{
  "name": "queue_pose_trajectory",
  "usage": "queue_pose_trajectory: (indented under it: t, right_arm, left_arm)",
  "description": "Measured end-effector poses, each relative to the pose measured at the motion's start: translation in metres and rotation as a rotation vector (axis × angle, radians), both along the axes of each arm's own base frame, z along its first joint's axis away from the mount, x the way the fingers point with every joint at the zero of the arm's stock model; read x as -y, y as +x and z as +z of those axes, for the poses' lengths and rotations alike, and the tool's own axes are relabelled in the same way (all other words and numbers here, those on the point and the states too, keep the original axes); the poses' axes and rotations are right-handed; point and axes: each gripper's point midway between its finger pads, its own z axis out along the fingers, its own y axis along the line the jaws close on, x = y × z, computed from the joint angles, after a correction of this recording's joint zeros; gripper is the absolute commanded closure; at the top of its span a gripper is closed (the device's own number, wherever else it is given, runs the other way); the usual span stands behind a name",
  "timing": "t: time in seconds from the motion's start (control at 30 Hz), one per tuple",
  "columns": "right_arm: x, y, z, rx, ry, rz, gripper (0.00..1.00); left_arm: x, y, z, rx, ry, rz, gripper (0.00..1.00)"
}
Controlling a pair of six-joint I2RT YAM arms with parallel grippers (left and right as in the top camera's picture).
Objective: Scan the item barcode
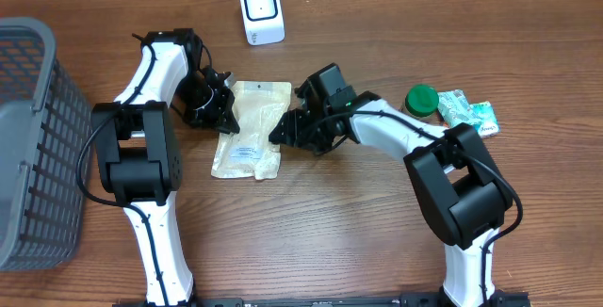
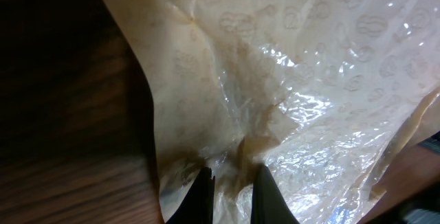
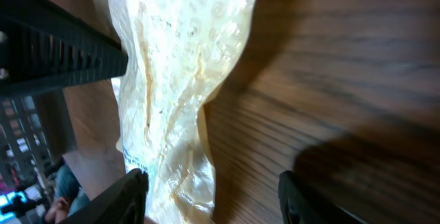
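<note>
The pouch [image 1: 250, 128] lay flat near the middle of the desk [image 1: 330, 222], its white label [image 1: 247, 152] facing up at the near end; the left fingers [image 1: 227, 124] were closed on the film at its left edge, as the left wrist view showed; the right fingers [image 1: 276, 136] stood open at its right edge, one tip just beside the film, gripping nothing; the scanner [image 1: 261, 11] stood at the far edge of the desk, apart from the pouch; by my judgement only the first grasp was done; nothing was lifted, and the label had not been shown to the scanner; left to do: raise the pouch, carry it to the far edge, turn the label toward the scanner
</note>
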Motion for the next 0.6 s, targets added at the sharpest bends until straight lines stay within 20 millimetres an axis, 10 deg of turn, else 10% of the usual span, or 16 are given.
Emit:
queue_pose_trajectory:
  t: [0.2, 0.47, 0.6]
  right_arm:
    - [-0.029, 0.000, -0.004, 0.019, 0.061, -0.006, 0.39]
    - [-0.058, -0.016, -0.015, -0.013, 0.105, 0.020, 0.89]
    - [-0.058, -0.016, -0.012, -0.036, 0.125, 0.019, 0.96]
  left_arm:
    - [0.003, 0.000, 0.000, 0.002, 0.000, -0.006, 0.96]
    - [0.003, 0.005, -0.001, 0.020, 0.002, 0.002, 0.96]
    - [0.005, 0.006, -0.001, 0.021, 0.004, 0.007, 0.96]
